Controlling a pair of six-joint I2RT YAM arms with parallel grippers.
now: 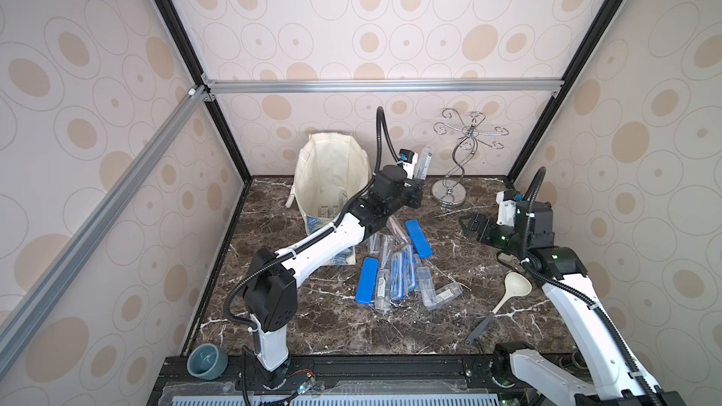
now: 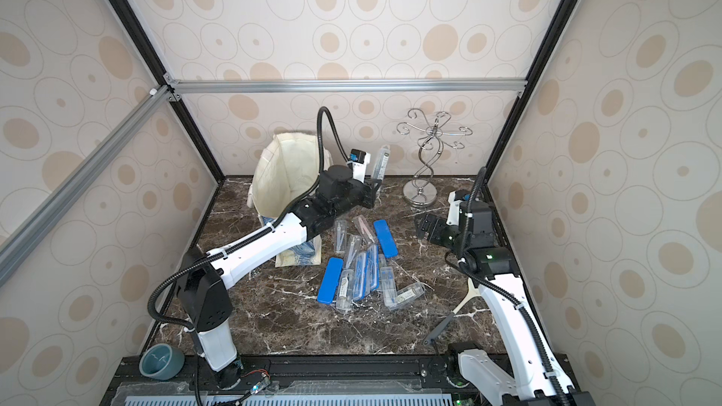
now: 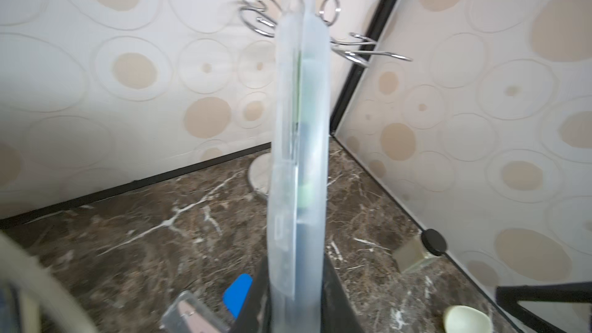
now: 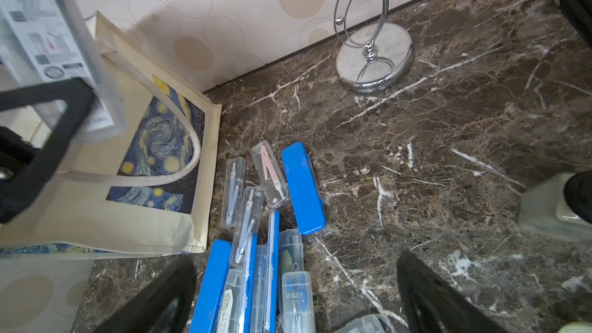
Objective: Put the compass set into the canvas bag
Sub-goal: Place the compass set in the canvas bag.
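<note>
Left arm [image 1: 324, 242] stretched forward and inward, forearm rising, wrist about level. Left gripper [image 1: 417, 188] clamped tight on the bottom end of a clear case [image 1: 424, 162], which stands upright above the jaws. Right arm [image 1: 578, 310] folded at a raised elbow, wrist turned inward; right gripper [image 1: 469, 226] aimed slightly downward, jaws spread wide, empty.

Bare desk [image 1: 312, 318] lies open near and between the compass-case pile [image 1: 394, 267] and far-right chrome stand [image 1: 451, 193], while the left arm [image 1: 324, 244] crosses the canvas bag's [image 1: 332, 173] near-right corner.
</note>
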